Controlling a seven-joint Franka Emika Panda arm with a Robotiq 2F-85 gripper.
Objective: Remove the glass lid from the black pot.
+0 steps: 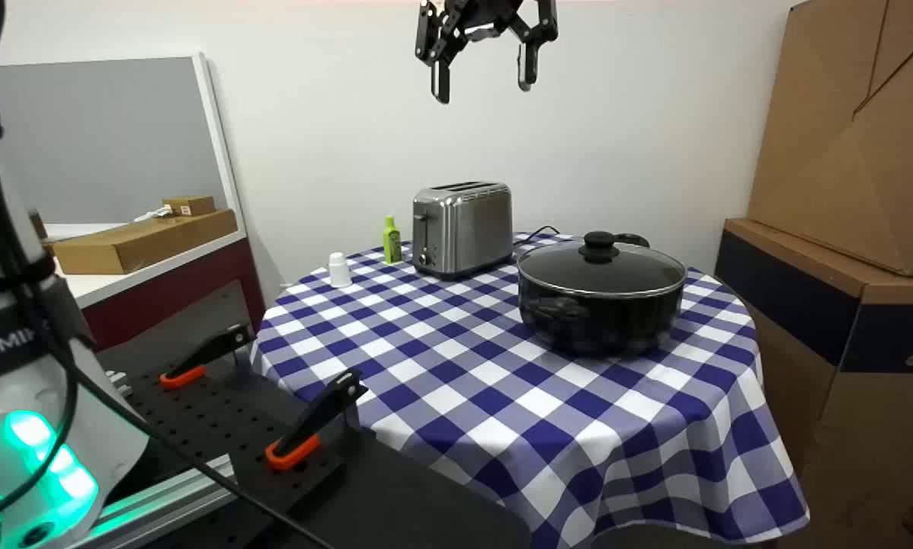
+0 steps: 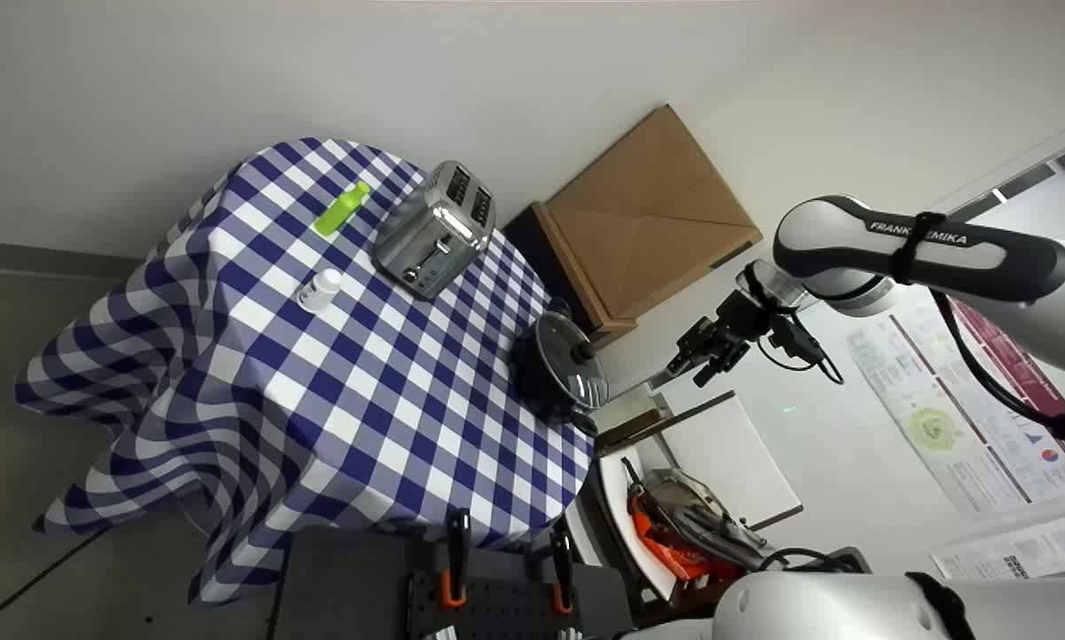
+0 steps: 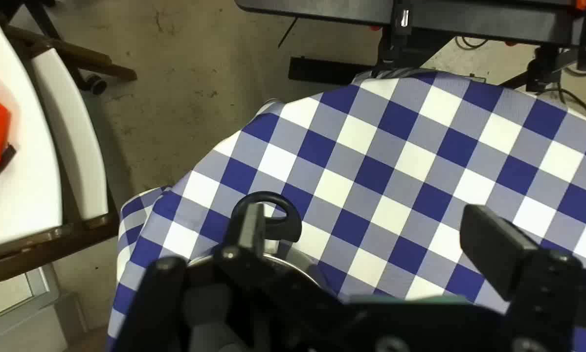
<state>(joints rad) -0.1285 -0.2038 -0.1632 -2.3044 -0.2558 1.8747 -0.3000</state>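
Apparently, we're watching the approach step: in an exterior view, the lid [image 1: 601, 278] is sitting on the pot [image 1: 609, 324] at the right of the table [image 1: 441, 358], and the gripper [image 1: 484, 94] is hanging well above, spread around nothing. In an exterior view, the arm [image 2: 924, 253] is arching high, pointing it down. In the wrist view, a handle [image 3: 283, 230] is peeking past one finger [image 3: 250, 230]; I'm guessing the next move is calling for lining up on the knob [image 1: 600, 242], lowering, then pinching.

In an exterior view the gripper [image 1: 484, 93] is cropped, in the wrist view it mostly hides the pot [image 3: 287, 228]; fine print on the poster [image 2: 932, 388] escapes me
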